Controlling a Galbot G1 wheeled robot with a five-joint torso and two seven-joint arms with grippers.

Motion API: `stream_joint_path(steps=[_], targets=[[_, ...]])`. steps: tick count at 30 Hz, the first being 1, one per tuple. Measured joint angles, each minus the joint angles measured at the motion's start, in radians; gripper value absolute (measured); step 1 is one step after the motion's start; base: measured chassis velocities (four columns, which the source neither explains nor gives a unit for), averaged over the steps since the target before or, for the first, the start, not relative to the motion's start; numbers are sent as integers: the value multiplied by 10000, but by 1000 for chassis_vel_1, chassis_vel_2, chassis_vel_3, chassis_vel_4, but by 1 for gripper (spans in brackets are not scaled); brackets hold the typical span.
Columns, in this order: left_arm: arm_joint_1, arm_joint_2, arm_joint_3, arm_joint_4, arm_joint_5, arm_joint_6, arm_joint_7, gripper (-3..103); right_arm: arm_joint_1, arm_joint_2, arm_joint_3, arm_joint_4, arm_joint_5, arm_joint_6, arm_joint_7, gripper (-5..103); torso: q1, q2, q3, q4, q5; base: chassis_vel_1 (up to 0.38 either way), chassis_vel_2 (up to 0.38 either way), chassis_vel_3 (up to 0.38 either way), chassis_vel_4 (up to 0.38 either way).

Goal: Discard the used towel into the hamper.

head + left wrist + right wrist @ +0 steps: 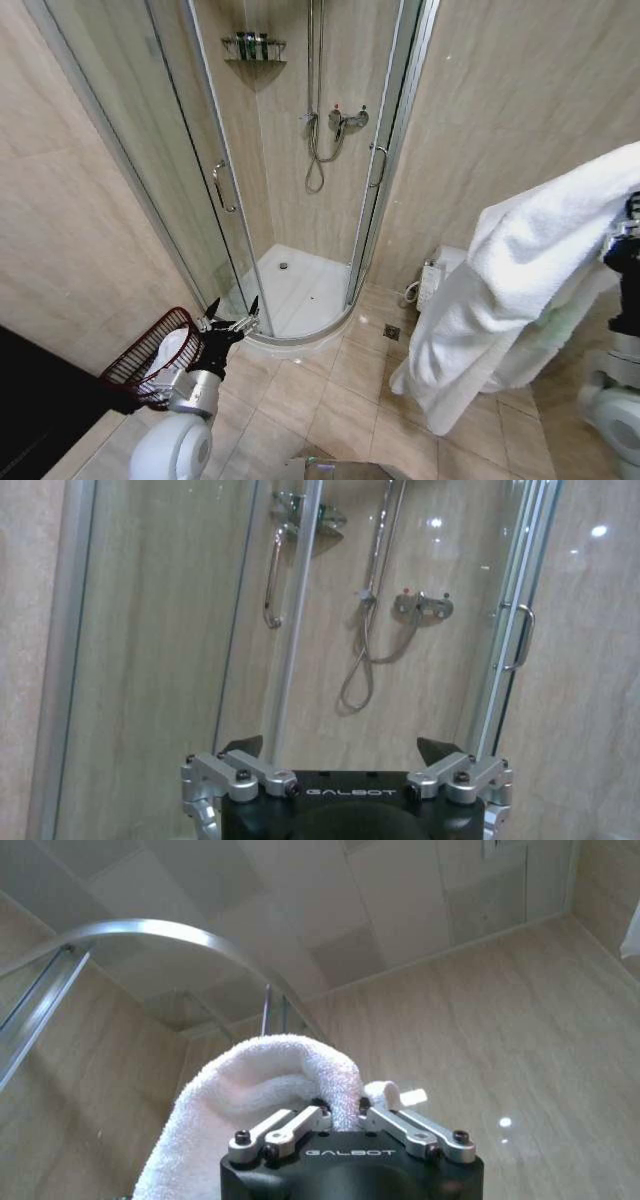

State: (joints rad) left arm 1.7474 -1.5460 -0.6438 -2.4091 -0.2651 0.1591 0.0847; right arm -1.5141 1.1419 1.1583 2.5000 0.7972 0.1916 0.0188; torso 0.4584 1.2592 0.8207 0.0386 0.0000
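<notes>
A large white towel (520,280) hangs at the right of the head view, draped down to just above the tiled floor. My right gripper (622,240) is raised at the right edge and shut on the towel's upper fold (255,1084), with its fingers (300,1119) pinching the cloth. The hamper (135,362), a dark reddish-brown openwork basket, stands on the floor at the lower left with something white inside it. My left gripper (233,312) hovers beside the hamper's rim, open and holding nothing. In the left wrist view the left gripper (340,746) faces the shower.
A glass shower cubicle (230,180) with a white tray (300,290) fills the corner ahead. A small white object (432,282) stands against the wall by the towel. A floor drain (391,331) lies between them. A dark surface (30,410) is at the lower left.
</notes>
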Motion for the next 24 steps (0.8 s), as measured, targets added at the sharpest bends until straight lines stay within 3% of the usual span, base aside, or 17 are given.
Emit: stream_joint_path(steps=[8,24], targets=[[0,0,0,0,0,0,0,100,90,-55,-175,0,-8,6,-13,7,137,308,171,0,1,0,0,0,0],[0,0,0,0,0,0,0,100,286,-108,-619,0,-204,57,-83,7,119,266,150,0,0,0,0,0,0]])
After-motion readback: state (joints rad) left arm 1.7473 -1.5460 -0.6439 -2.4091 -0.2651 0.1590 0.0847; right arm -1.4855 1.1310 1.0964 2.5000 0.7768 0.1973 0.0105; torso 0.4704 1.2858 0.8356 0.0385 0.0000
